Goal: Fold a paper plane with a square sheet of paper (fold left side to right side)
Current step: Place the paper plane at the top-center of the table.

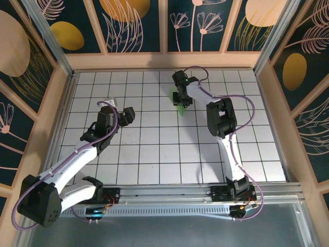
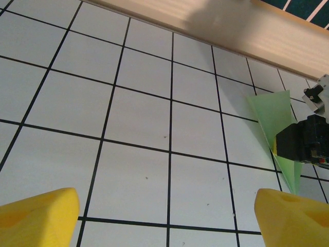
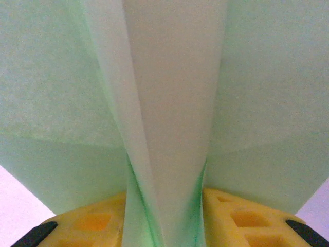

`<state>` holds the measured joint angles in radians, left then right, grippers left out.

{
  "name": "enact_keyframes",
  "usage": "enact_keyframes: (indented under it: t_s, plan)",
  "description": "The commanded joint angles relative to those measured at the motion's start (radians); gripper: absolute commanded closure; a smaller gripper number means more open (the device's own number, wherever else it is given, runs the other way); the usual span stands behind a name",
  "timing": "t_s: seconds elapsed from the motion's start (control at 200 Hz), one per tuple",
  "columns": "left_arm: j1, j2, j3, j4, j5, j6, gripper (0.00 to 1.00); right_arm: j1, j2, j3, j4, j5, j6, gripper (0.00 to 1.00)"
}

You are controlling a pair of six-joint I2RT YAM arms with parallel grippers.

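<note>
Fingers (image 2: 41,216) of the left claw (image 2: 167,211) stand apart over bare worktop (image 1: 154,154) tiles, holding nothing. Farther out, the right claw (image 3: 164,221) is closing around the centre crease of the paper plane (image 1: 181,107), wings spread. Folding looks finished; next, I judge, pinch it gently and release without crushing the keel.
</note>
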<state>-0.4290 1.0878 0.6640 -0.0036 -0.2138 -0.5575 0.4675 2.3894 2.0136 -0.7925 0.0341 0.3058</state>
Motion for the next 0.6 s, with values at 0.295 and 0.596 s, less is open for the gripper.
enact_keyframes:
  t_s: [0.295,0.596]
  plan:
    - [0.004,0.009,0.025,0.016,0.023,-0.012,0.12,0.009,-0.069,-0.019,-0.006,0.01,0.078,0.64]
    - [0.004,0.013,0.025,0.018,0.025,-0.013,0.11,0.01,-0.071,-0.027,-0.001,-0.011,0.109,0.67]
